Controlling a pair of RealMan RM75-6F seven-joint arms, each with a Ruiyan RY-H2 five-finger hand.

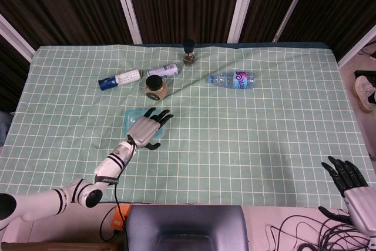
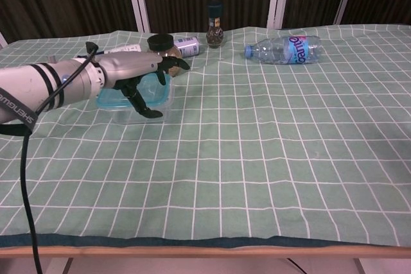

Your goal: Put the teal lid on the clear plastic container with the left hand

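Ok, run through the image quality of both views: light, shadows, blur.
Head view: flat, even light and sharp focus; only faint shadows under the left hand and on the cloth at right. Chest view: also even, the clear plastic container shows no harsh glare, and the left forearm close to the lens looks oversized. No motion blur in either view.
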